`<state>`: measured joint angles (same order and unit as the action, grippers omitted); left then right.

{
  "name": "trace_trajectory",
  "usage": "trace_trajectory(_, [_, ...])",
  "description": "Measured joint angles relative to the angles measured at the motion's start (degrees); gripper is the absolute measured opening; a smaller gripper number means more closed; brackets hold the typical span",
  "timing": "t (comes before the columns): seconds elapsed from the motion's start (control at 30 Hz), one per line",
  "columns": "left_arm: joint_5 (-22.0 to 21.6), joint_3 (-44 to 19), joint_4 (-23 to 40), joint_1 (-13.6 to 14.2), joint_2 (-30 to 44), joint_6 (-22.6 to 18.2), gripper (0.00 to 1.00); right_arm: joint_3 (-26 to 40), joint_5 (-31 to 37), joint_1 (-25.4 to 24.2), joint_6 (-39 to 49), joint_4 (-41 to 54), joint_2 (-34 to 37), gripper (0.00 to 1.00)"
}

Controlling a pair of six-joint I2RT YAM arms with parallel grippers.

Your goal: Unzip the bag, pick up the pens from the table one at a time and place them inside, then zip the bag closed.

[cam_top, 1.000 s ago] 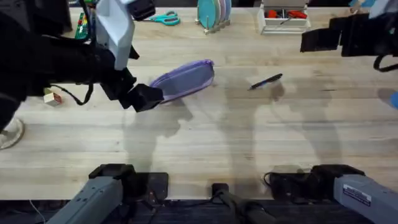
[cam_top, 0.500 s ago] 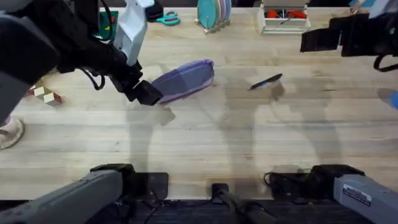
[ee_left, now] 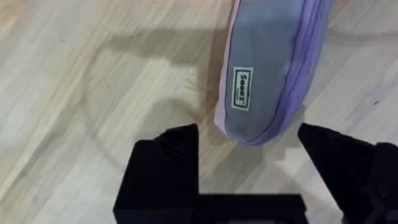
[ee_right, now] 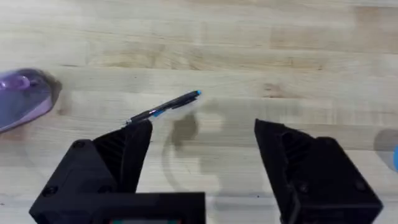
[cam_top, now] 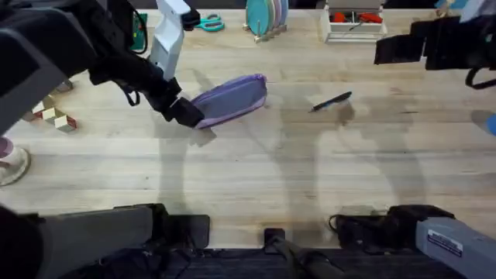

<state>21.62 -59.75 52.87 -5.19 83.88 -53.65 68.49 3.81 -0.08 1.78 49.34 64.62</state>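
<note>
The lavender bag (cam_top: 231,99) lies slanted on the table (cam_top: 256,178), left of centre, with its zipper shut. My left gripper (cam_top: 188,114) is at the bag's near-left end. In the left wrist view that gripper (ee_left: 249,135) is open and its black fingers (ee_left: 177,146) stand on either side of the bag's rounded end (ee_left: 264,74) without pinching it. A thin dark pen (cam_top: 332,101) with a blue part lies to the right of the bag. My right gripper (ee_right: 202,130) hangs open above the table, the pen (ee_right: 165,108) lying beyond its fingertips.
Along the far edge are teal-handled scissors (cam_top: 205,23), a rack of coloured discs (cam_top: 266,15) and a white tray (cam_top: 355,23) with red items. Wooden blocks (cam_top: 53,116) sit at the left. A blue object (cam_top: 490,122) shows at the right edge.
My left arm has swung farther out over the table, and its gripper has moved down towards the bag's end. The right arm, bag and pen have stayed put.
</note>
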Motion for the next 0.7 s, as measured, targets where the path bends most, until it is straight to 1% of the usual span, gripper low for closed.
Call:
trace_trajectory(0.13, [0.84,0.00,-0.14,0.00,1.87,0.00,0.993,0.00,0.01,0.00,0.00,0.00,0.00,0.996])
trace_trajectory(0.37, [1.37,0.00,-1.16,0.00,2.38,0.03,0.991,0.00,0.02,0.00,0.00,-0.34,0.00,0.996])
trace_trajectory(0.4, [1.37,0.00,-1.26,0.00,2.38,-0.02,0.950,0.00,0.00,0.00,0.00,-0.61,0.00,0.996])
trace_trajectory(0.43, [1.37,0.00,-1.28,0.00,2.38,-0.05,0.889,0.00,0.02,0.00,0.00,-0.75,0.00,0.996])
trace_trajectory(0.53, [1.40,0.00,-1.28,0.00,2.38,-0.11,0.598,0.00,0.02,0.00,0.00,-0.87,0.00,0.996])
trace_trajectory(0.63, [1.93,0.00,-1.17,0.02,2.38,-0.20,0.375,0.00,0.02,0.00,0.00,-0.87,0.00,0.996])
trace_trajectory(0.7, [2.48,0.00,-1.00,0.07,2.38,-0.17,0.183,0.00,0.00,0.00,0.00,-0.87,0.00,0.996])
